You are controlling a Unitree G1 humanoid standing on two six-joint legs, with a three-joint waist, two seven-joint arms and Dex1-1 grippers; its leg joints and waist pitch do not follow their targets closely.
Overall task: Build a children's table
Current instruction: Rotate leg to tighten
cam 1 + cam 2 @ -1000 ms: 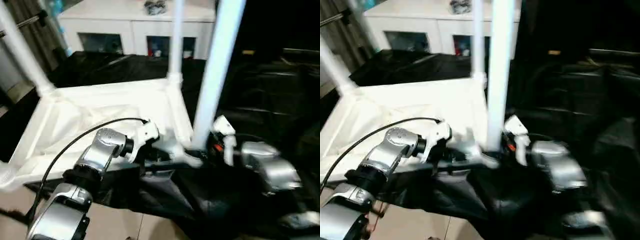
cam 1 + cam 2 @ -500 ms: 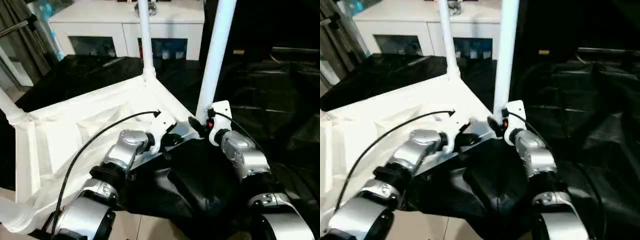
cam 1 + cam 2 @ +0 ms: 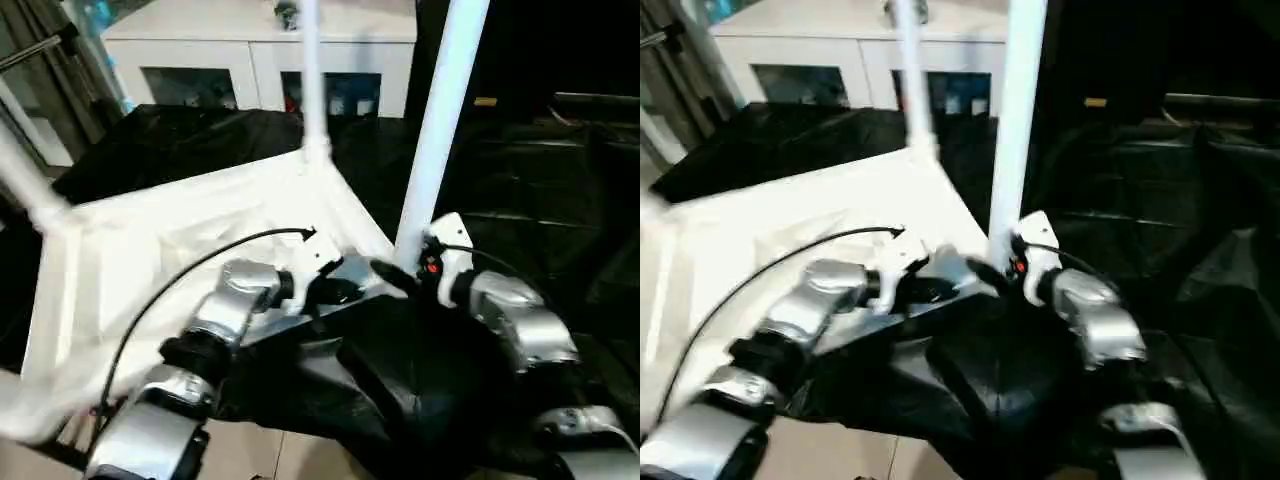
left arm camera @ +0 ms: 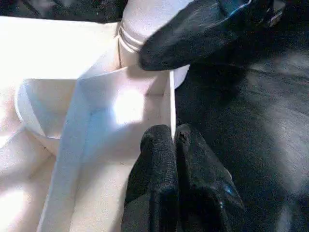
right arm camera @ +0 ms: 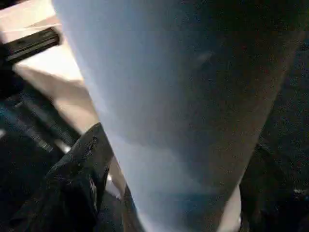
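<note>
While your two arms reached forward, the tabletop (image 3: 190, 240) lay upside down on the black worktop (image 3: 560, 200), with its ribbed side facing up. It sat on the left part of the worktop and its near right corner was right by your claws.

Four legs showed. One leg (image 3: 442, 120) stood straight up in the near right corner socket. Another leg (image 3: 311, 75) stood at the far corner. A third leg (image 3: 25, 175) rose at the far left corner, and a fourth at the near left corner.

Your left claw (image 4: 173, 145) was pressed together on the thin side wall of the tabletop, one finger on the inside and one on the outside, just beside the corner socket. Your right claw (image 3: 400, 275) was at the bottom of the near leg. One black finger (image 5: 77, 169) touched the leg's side, but you could not tell if the claw was pinching it or just resting there.

The tabletop looked like light, stiff plastic. Its rim was thin and smooth, so it could slip or bend a little if you pulled hard. Holding the rim close to the corner was a good spot, because the corner looked strongest. The leg was long, smooth and round, so it could tip or twist in the claw. Low down, near the socket, seemed the best place to hold it.
</note>
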